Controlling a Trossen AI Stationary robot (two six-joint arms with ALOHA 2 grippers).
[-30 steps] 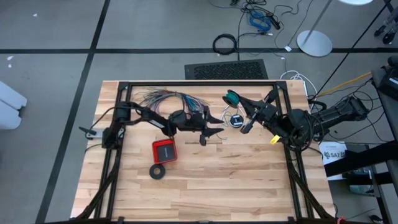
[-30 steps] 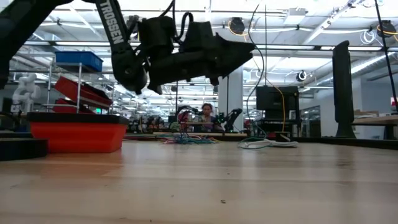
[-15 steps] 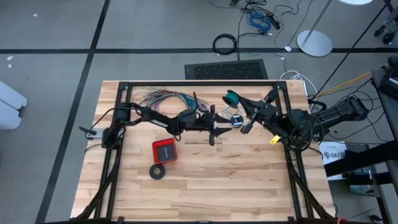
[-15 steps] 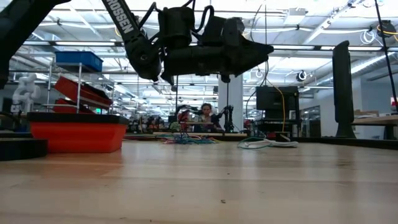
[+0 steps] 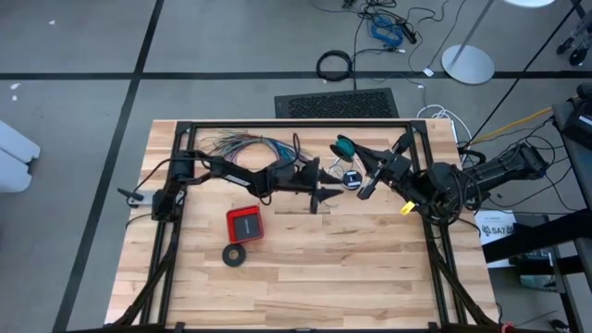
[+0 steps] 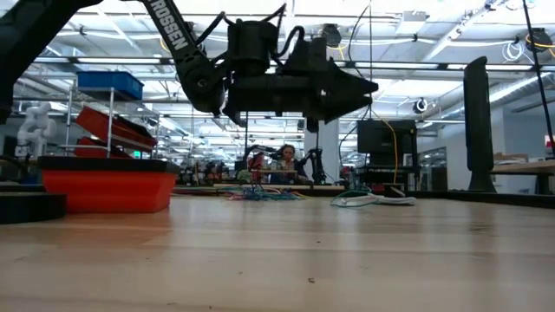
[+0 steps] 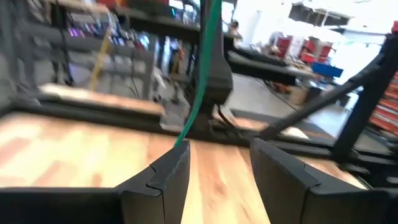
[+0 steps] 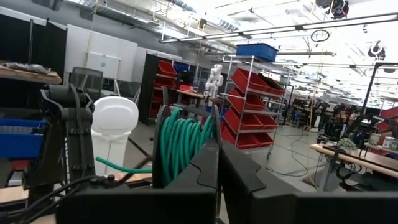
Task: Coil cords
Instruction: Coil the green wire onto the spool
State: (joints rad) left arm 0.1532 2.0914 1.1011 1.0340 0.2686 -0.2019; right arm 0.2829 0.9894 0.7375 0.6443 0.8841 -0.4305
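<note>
My right gripper (image 5: 359,154) is shut on a small coil of teal-green wire (image 5: 344,143) above the table's far middle; the coil (image 8: 180,143) stands upright just past its fingers. A loose teal strand (image 7: 202,74) runs from above down to the tip of one finger of my left gripper (image 7: 217,146). That gripper (image 5: 326,191) is open, points level toward the table's right and hovers above the table (image 6: 368,87). The white cord (image 5: 338,174) with its black round piece (image 5: 351,179) lies on the table between the two grippers. My right gripper pinches the thin black rim of the teal coil's spool between its two fingers. The coil stands upright, lifted clear of the table, and one strand (image 8: 118,167) trails off sideways. My left gripper has the teal strand ending at one fingertip (image 7: 179,144); I cannot tell whether they touch.
A fanned bundle of many-coloured wires (image 5: 245,145) lies at the far left. A red box (image 5: 245,224) and a black ring (image 5: 235,255) sit nearer the front left. A black frame (image 5: 296,124) rims the table. Bare wood lies toward the near edge.
My left gripper has moved toward the table's right edge, closer to the white cord, and has tipped from slanting upward to level. My right gripper and the coil have kept still.
</note>
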